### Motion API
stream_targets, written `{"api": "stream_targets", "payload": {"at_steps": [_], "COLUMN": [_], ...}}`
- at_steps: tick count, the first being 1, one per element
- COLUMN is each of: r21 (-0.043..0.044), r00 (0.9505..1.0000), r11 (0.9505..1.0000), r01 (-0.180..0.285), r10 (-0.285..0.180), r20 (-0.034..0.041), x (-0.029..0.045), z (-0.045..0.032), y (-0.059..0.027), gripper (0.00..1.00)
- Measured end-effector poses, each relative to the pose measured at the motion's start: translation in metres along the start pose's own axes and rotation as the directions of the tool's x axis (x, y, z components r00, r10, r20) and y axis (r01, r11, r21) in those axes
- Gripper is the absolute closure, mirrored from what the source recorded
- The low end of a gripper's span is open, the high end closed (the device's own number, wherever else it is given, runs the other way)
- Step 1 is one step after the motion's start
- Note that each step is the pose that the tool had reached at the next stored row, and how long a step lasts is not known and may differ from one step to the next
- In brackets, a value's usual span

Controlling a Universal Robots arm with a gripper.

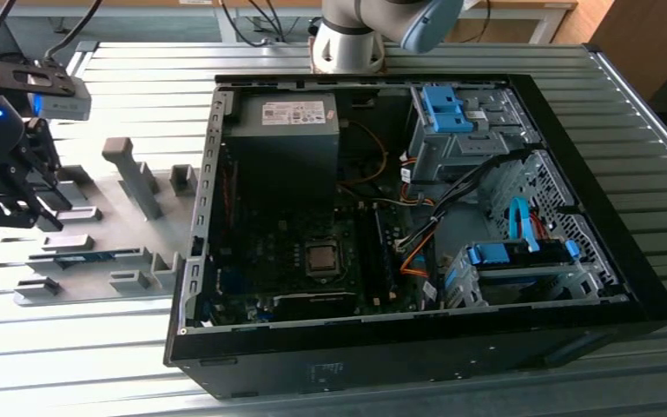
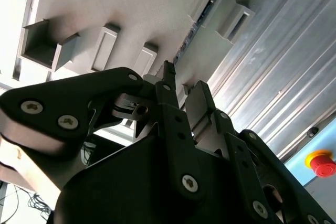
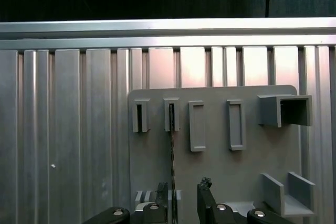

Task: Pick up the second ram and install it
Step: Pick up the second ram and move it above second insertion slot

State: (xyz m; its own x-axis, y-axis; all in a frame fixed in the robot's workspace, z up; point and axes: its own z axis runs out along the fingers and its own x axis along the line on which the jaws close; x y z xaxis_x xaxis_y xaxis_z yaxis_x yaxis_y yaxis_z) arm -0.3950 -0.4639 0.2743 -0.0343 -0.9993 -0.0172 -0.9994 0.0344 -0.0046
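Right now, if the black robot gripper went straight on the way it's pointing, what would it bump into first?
Probably the thin blue-green ram stick, which stands on edge in the flat grey holder plate. The open gripper points at it, with a finger on either side of its line. Depth is hard to judge.

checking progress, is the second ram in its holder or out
In: the second ram sits on edge in the grey holder, clear of the open gripper.
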Motion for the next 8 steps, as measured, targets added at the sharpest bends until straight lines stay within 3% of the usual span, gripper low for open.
{"api": "stream_targets", "payload": {"at_steps": [8], "r21": [-0.0001], "r00": [1.0000], "r11": [1.0000], "r01": [0.000], "r10": [0.000], "r20": [-0.0001], "x": [0.0004], "z": [0.0047], "y": [0.0000], "gripper": [0.64]}}
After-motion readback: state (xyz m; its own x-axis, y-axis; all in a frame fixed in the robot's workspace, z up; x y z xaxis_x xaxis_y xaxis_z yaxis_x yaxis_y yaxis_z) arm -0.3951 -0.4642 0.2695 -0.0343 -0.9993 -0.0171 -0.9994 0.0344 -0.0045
